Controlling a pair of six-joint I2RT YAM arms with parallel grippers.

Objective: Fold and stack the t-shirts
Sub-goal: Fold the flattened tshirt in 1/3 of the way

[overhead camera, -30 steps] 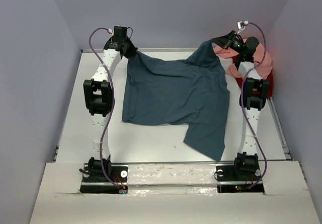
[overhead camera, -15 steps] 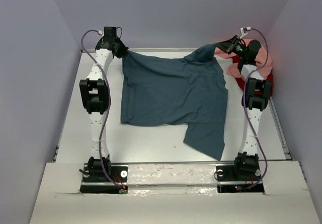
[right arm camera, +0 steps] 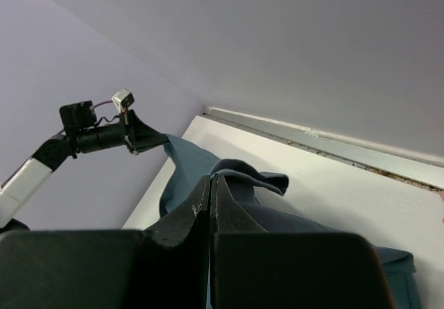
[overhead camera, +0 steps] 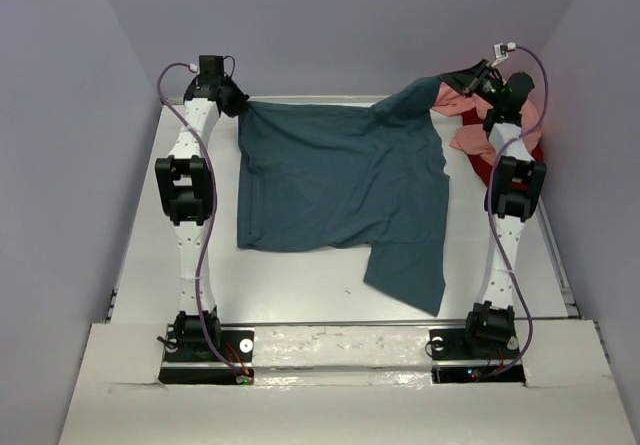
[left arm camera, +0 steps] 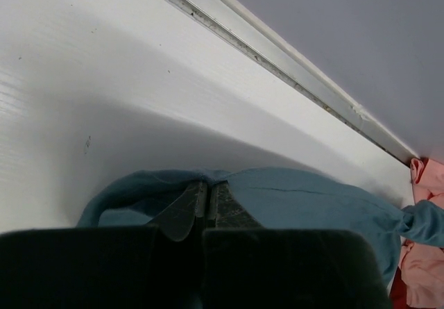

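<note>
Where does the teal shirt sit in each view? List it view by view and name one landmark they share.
Top external: teal shirt spread over the middle of the table, its far corners lifted.
Left wrist: bottom centre, stretching right.
Right wrist: lower centre and lower right.
Shared landmark: the metal rail along the table's far edge.
</note>
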